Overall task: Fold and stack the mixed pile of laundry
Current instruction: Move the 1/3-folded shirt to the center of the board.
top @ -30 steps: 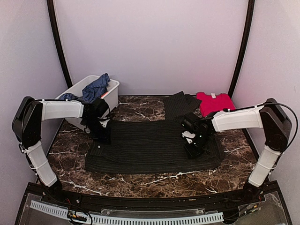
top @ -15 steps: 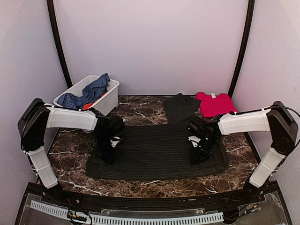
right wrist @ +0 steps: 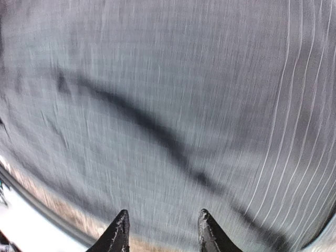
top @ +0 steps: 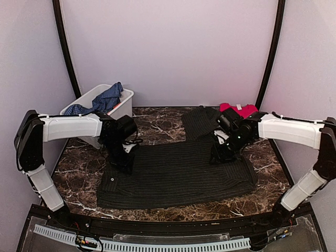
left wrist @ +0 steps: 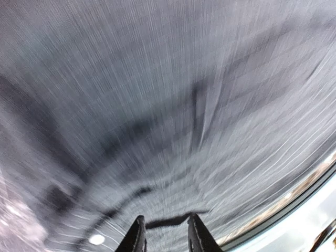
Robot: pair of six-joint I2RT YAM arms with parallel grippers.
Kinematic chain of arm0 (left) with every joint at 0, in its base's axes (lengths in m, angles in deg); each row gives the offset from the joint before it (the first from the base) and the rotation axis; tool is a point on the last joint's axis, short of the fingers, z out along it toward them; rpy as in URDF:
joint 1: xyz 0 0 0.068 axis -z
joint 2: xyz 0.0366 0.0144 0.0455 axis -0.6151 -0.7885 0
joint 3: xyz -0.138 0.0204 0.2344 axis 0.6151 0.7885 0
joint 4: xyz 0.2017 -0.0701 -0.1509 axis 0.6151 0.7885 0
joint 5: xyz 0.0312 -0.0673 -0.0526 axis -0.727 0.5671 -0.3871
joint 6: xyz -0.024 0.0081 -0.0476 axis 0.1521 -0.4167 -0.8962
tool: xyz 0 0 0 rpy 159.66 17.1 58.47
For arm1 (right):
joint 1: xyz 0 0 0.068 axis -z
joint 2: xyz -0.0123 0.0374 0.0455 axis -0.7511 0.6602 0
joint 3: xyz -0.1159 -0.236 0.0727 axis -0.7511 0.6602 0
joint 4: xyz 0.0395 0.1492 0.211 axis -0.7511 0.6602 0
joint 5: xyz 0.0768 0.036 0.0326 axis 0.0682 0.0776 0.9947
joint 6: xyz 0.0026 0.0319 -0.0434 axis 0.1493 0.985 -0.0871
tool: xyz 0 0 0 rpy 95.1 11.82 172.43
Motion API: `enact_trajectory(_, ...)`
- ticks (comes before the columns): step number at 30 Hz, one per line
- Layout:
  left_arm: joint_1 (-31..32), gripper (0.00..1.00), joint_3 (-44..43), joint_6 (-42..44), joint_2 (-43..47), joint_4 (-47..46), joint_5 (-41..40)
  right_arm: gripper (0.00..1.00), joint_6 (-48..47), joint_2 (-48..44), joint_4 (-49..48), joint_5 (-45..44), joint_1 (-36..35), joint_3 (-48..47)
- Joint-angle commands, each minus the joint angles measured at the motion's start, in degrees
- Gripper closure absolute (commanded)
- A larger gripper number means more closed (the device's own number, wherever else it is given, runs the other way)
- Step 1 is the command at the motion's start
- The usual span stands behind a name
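Top view: dark pinstriped shirt (top: pixel 178 170) lies spread flat across the middle of the brown marble table (top: pixel 157 123), long side running L to R. A dark striped flap sticks out toward the back at the shirt's R far corner; can't tell if it's part of the same shirt. L claw (top: pixel 125 164) points down over the shirt's far L corner, very close to the fabric. R claw (top: pixel 220 155) points down at the far R edge, just in front of that flap. From up here neither claw's gap shows. Red cloth (top: pixel 239 109) lies folded at the back R, partly hidden by the R arm. White bin (top: pixel 123 107) sits at the back L, w/ a blue checked garment (top: pixel 107 97) heaped in it and hanging over the rim.

L wrist view: blurry. L claw (left wrist: pixel 167 233) has its two black fingers (left wrist: pixel 137 236) apart w/ a narrow gap, nothing pinched between them. Shirt (left wrist: pixel 168 105) fills nearly the whole view, w/ a few dark creases, one running right under the tips. Small pale dot bottom L, too blurred to name. Bright strip at bottom R corner, beyond the cloth's edge.

R wrist view: also blurry. R claw (right wrist: pixel 163 231) has its fingers apart, gap wider than the L one, nothing in it. Shirt (right wrist: pixel 173 105) below, one long dark crease running diagonally. Strip of table (right wrist: pixel 58 207) shows bottom L past the hem.
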Motion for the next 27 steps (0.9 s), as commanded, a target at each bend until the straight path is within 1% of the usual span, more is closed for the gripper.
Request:
enact_trajectory(1,-4.6,0.73,-3.8,-0.6,3.0,-7.8,1.7,0.62,-7.3,9.8,-7.1,-0.4,4.4,-4.5)
enact_trajectory(3,-5.2,0.73,-4.6,-0.4,1.3,-9.6,2.5,0.65,-9.1,13.4,-8.8,-0.2,4.7,-6.2)
enact_trajectory(6,-5.3,0.73,-5.0,-0.4,-2.5,-11.4,3.4,0.66,-9.5,16.5,-11.3,1.1,4.8,-6.1)
enact_trajectory(10,-5.3,0.73,-3.1,-1.1,-5.2,-14.6,4.8,0.67,-5.9,17.1,-13.6,2.8,5.6,-0.9)
enact_trajectory(13,-5.2,0.74,-0.9,-1.4,-6.1,-16.1,6.2,0.68,-2.0,14.3,-15.6,4.7,5.8,6.2)
enact_trajectory(18,-3.4,0.74,1.8,-0.7,-6.5,-16.2,6.9,0.68,5.0,6.2,-18.7,9.5,5.3,17.0)
enact_trajectory(21,-2.0,0.74,2.9,0.3,-7.1,-15.9,7.3,0.66,7.3,2.1,-18.7,9.9,4.3,20.8)
enact_trajectory(24,-1.8,0.73,2.8,0.1,-6.6,-16.4,7.1,0.66,6.2,-1.5,-17.8,9.1,4.3,20.1)
enact_trajectory(27,-3.1,0.7,0.3,-0.5,-3.9,-17.6,6.3,0.61,2.0,-3.7,-16.0,4.3,5.0,14.3)
